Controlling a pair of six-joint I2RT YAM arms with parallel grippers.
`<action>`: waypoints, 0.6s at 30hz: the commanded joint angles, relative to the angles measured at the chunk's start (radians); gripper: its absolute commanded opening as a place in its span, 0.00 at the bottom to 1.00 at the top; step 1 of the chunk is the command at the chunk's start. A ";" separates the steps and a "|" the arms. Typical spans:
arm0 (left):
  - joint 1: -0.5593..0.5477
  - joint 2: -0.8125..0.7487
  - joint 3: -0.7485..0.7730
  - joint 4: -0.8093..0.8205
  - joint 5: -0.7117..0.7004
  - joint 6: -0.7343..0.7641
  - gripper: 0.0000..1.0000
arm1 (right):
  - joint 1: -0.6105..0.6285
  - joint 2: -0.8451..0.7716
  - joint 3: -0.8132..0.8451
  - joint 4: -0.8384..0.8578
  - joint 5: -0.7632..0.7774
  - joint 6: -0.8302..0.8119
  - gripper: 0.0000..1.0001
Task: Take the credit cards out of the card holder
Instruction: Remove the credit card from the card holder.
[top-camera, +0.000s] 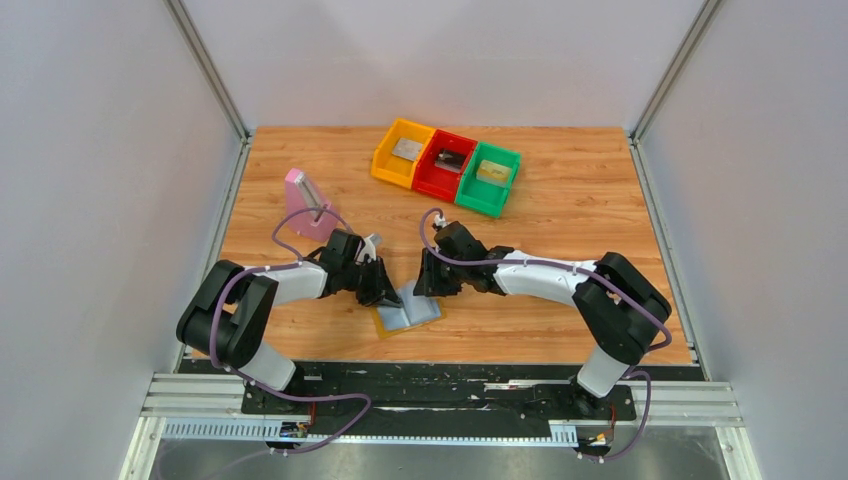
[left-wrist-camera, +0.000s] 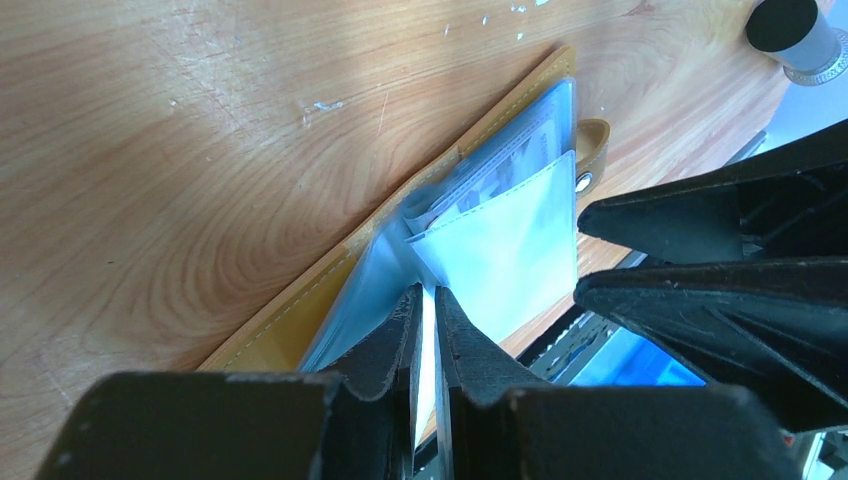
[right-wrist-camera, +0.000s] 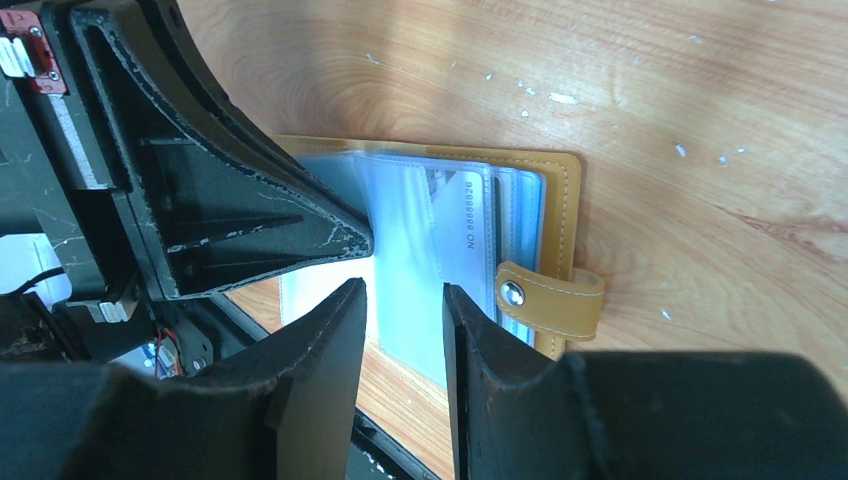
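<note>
The card holder (top-camera: 405, 315) lies open near the table's front edge, mustard outside (right-wrist-camera: 560, 200), with light blue clear sleeves fanned out. A silver-grey credit card (right-wrist-camera: 465, 215) with printed digits sits inside one sleeve, and it also shows in the left wrist view (left-wrist-camera: 490, 175). My left gripper (left-wrist-camera: 428, 300) is nearly closed, pinching the edge of a lifted sleeve. My right gripper (right-wrist-camera: 405, 300) hovers open just above the sleeves beside the tan tab (right-wrist-camera: 550, 300), with nothing between its fingers. From above, both grippers (top-camera: 385, 297) (top-camera: 425, 285) meet over the holder.
Three bins stand at the back: yellow (top-camera: 400, 152), red (top-camera: 445, 165) and green (top-camera: 490, 178), each with a card inside. A pink block (top-camera: 305, 205) stands at the rear left. The black rail (top-camera: 440, 385) runs in front of the holder's near edge.
</note>
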 joint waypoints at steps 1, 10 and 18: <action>-0.005 -0.009 0.012 -0.014 -0.023 0.031 0.16 | -0.002 -0.019 0.015 -0.022 0.051 -0.020 0.36; -0.005 -0.015 0.012 -0.020 -0.023 0.033 0.16 | -0.001 0.014 0.018 -0.007 0.021 -0.020 0.36; -0.005 -0.024 0.014 -0.018 -0.018 0.025 0.16 | 0.001 0.013 0.005 0.041 -0.041 -0.004 0.35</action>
